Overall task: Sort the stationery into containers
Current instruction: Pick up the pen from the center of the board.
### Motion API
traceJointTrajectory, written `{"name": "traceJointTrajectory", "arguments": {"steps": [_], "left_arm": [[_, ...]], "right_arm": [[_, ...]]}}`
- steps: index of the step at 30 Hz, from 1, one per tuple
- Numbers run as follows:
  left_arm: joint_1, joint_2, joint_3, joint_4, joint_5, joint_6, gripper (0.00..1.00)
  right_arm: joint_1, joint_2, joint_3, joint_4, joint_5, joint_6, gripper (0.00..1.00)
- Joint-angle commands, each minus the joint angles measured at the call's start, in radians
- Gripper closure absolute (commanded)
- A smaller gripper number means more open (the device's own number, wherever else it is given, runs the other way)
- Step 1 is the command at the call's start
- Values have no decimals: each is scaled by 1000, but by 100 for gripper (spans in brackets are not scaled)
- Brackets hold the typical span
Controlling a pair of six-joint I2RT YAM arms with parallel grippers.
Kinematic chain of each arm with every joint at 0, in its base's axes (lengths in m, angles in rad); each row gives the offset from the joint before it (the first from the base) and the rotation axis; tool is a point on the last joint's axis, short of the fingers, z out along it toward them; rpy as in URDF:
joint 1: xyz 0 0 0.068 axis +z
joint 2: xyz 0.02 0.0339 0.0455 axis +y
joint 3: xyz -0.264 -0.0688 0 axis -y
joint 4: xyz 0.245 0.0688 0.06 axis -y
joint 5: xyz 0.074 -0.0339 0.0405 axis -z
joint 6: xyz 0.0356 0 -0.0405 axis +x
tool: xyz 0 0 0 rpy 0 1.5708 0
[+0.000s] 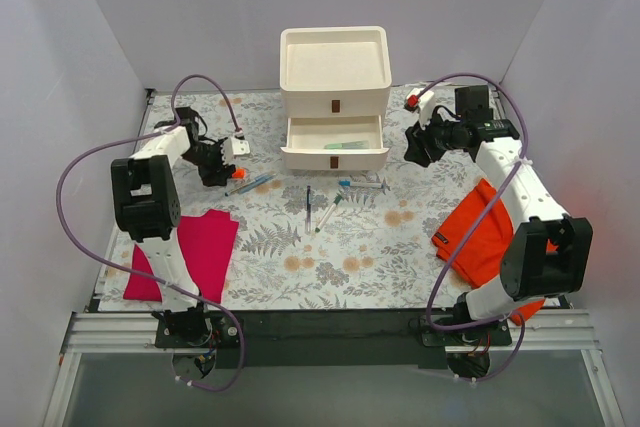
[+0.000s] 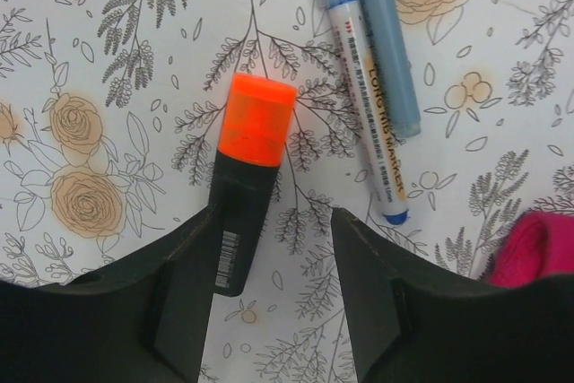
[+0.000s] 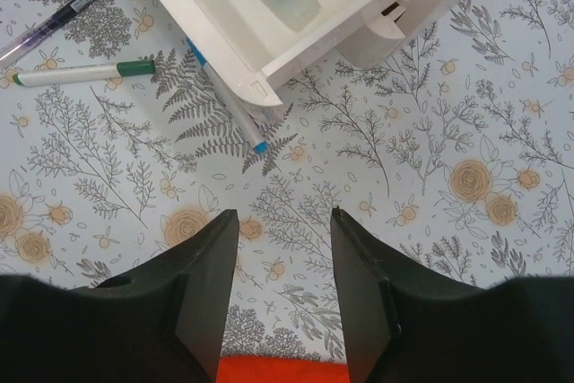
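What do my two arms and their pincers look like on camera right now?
The left arm and right arm are white links with bulky black joint housings; a looping purple cable trails each. The left pincer and right pincer each have two wide, matte black fingers, with no markings visible.

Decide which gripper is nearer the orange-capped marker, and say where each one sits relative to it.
Left. The left gripper is right at the orange-capped marker, whose dark barrel lies between its open fingers. The right gripper hangs well away on the other side, beside the open drawer.
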Motion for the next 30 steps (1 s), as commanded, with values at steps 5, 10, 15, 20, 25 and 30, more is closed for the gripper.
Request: {"name": "traceJointTrajectory", "arguments": {"steps": [5,10,15,20,25,30], "left_arm": [[0,91,92,-19,14,63,56],[0,146,178,-120,8,84,75],[0,108,182,-130,37,32,94],[1,-87,141,-70,137,-46,100],[-14,-260,147,-25,206,-160,100],[-116,-394,135,119,240,-249,100]], "right_arm": [[-7,18,16,-3,-13,18,46],[-9,24,21,-5,-7,17,48],[-10,20,15,1,-1,13,50],[-13,6,-2,4,13,4,51],[-19,-17,-65,55,46,17,51],[-26,-37,-115,96,57,46,52]]}}
